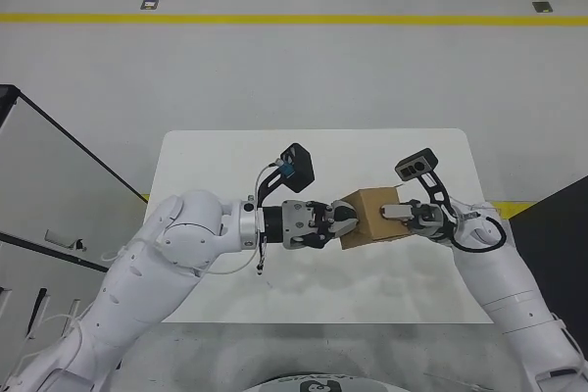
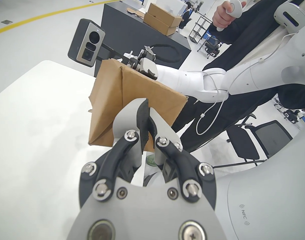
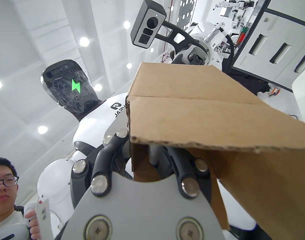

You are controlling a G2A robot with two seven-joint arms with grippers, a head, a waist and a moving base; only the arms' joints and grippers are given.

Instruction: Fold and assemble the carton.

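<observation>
Fingers [image 2: 127, 118] on left gripper [image 2: 145, 106]: narrow, pinching near lower edge of carton [image 2: 110, 93]. On right gripper [image 1: 402, 213]: clamped on opposite side, judging from top and left wrist views; in right wrist view, just cardboard wall running in between the jaws, hiding the tips. Holding carton between both grippers over right half of table [image 1: 216, 167], seemingly lifted clear of surface, tilted with one corner down. Reads as an opened-up box body, with corner ridge facing left wrist and one flap [image 3: 221, 201] hanging loose beside right gripper. Key relation for next move: sits dead ahead of left fingers and dead ahead of right ones, pinned on line joining the two grippers, running across the table. No clear long axis from above, near-square. Equally near for both arms; in contact at opposite ends. Probably mid-assembly, with flaps not yet tucked. Next likely means anchoring with one gripper and freeing the other to push flap in; probably better to anchor with right, given deeper bite on wall. Watch for twisting or creasing cardboard if pulling from both ends at once.
</observation>
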